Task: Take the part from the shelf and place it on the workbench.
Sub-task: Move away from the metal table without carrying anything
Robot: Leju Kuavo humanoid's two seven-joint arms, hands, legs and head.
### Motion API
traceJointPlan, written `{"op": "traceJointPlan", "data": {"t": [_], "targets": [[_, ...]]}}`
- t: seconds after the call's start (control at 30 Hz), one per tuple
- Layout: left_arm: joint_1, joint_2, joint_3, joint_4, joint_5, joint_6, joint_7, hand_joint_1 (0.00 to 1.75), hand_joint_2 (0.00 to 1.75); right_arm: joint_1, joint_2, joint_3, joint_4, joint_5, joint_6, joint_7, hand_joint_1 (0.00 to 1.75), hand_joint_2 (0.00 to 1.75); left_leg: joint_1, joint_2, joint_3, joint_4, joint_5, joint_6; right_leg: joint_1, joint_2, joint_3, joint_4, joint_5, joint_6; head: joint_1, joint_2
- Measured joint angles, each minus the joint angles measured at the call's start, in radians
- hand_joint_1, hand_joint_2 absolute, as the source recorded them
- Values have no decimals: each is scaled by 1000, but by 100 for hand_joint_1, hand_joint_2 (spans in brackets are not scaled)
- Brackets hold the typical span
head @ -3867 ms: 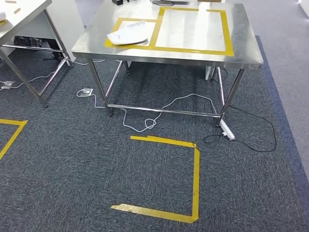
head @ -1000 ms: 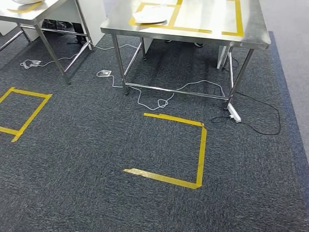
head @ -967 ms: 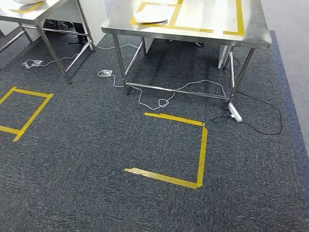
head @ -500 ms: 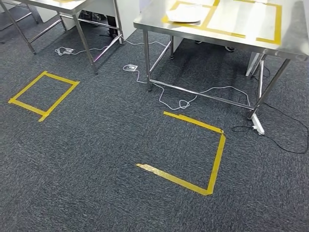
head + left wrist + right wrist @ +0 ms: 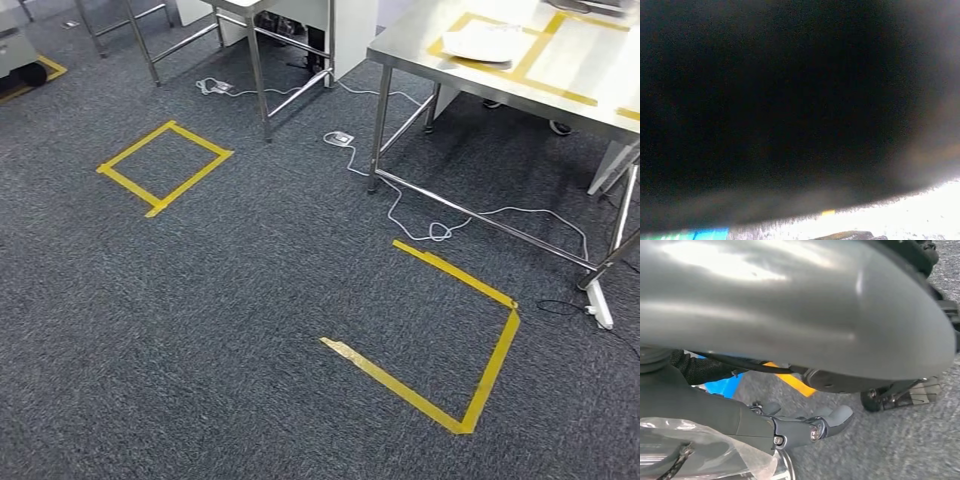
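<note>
A flat white part (image 5: 483,42) lies on the steel workbench (image 5: 411,58) at the upper right of the head view, inside a yellow tape frame. In the right wrist view my right hand (image 5: 798,427) hangs beside my body over the carpet. Its grey fingers (image 5: 834,417) are stretched out and hold nothing. The left wrist view is almost all dark and blurred, with a pale strip of floor along one edge.
On the dark carpet are a closed yellow tape square (image 5: 164,166) and a three-sided yellow tape frame (image 5: 483,380) in front of the bench. White cables (image 5: 423,215) trail under the bench. A second table's legs (image 5: 256,80) stand further left, and a power strip (image 5: 600,305) lies at the right.
The camera has swung left: the workbench has slid toward the right edge of the picture and the closed tape square has come fully into view. The part on the bench lies as before.
</note>
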Motion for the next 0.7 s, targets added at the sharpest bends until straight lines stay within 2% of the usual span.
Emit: {"op": "traceJointPlan", "data": {"t": [0.03,0.07,0.1,0.17,0.23,0.27,0.3,0.33,0.37,0.4,0.47,0.5,0.53,0.6,0.63,0.67,0.7], "targets": [[-2,0,-5,0,8,3,-2,0,0,0,1,-1,1,7,0,2,0,0,2,-11,-5,1,2,-7,1,4,6,-10,-3,-2,0,0],[-2,0,-11,0,15,5,-4,0,0,0,2,-3,2,14,0,5,0,0,5,-23,-10,2,4,-14,2,-6,8,-13,-2,-5,0,0],[-2,1,-17,0,22,7,-5,0,0,0,3,-6,3,22,0,8,0,0,6,-22,-14,4,3,-20,2,-18,12,-17,2,-10,0,0],[-3,4,-27,0,33,11,-8,0,0,1,6,-12,5,36,0,13,0,0,6,18,-35,45,-26,-30,-1,-45,15,-27,9,-19,-5,0],[-7,5,-34,0,42,12,-10,0,0,3,11,-17,8,51,0,19,0,0,10,69,-89,161,-93,-41,-2,-75,16,-31,9,-24,-10,0],[-9,5,-37,0,47,13,-10,0,0,4,13,-18,9,61,0,23,0,0,13,78,-121,228,-122,-46,-1,-91,13,-31,8,-25,-10,0],[-10,5,-41,0,53,13,-11,0,0,5,15,-21,12,72,0,28,0,0,17,82,-142,274,-135,-51,-1,-107,11,-31,6,-24,-10,0],[-10,6,-44,0,57,13,-11,0,0,5,17,-24,14,82,0,31,0,0,20,84,-146,287,-129,-54,-1,-122,9,-31,4,-24,-10,0],[-9,6,-47,0,61,14,-11,0,0,4,18,-27,16,92,0,35,0,0,23,89,-128,256,-105,-57,-2,-135,9,-30,1,-22,-10,0],[-9,8,-50,0,64,15,-11,0,0,4,20,-29,18,100,0,37,0,0,25,100,-93,192,-71,-58,-2,-148,13,-30,-2,-19,-10,0],[-11,8,-54,0,68,16,-12,0,0,4,24,-34,21,111,0,41,0,0,22,146,-20,56,-24,-54,2,-170,23,-29,-9,-9,-10,0],[-12,8,-55,0,70,17,-12,0,0,4,25,-37,23,117,0,44,0,0,19,162,-1,19,-15,-49,4,-179,28,-28,-13,-3,-8,0],[-13,8,-56,0,74,20,-11,0,0,4,27,-40,24,125,0,48,0,0,16,168,5,5,-16,-43,6,-189,34,-28,-16,3,-6,0],[-13,8,-63,-1,82,29,-5,0,0,3,28,-47,25,144,0,57,0,0,14,145,3,3,-13,-28,2,-200,43,-28,-21,15,-3,0],[-13,9,-68,-3,86,34,0,0,0,2,28,-51,25,153,0,61,0,0,14,134,3,1,-10,-20,0,-186,43,-20,-30,21,-1,0],[-13,10,-73,-5,89,37,5,0,0,1,29,-55,25,161,0,64,0,0,16,124,4,-2,-8,-13,-2,-161,32,7,-49,25,0,0],[-15,12,-76,-7,91,39,9,0,0,2,29,-57,25,166,0,66,0,0,17,113,5,-4,-5,-6,-4,-130,8,58,-79,28,3,0]]}}
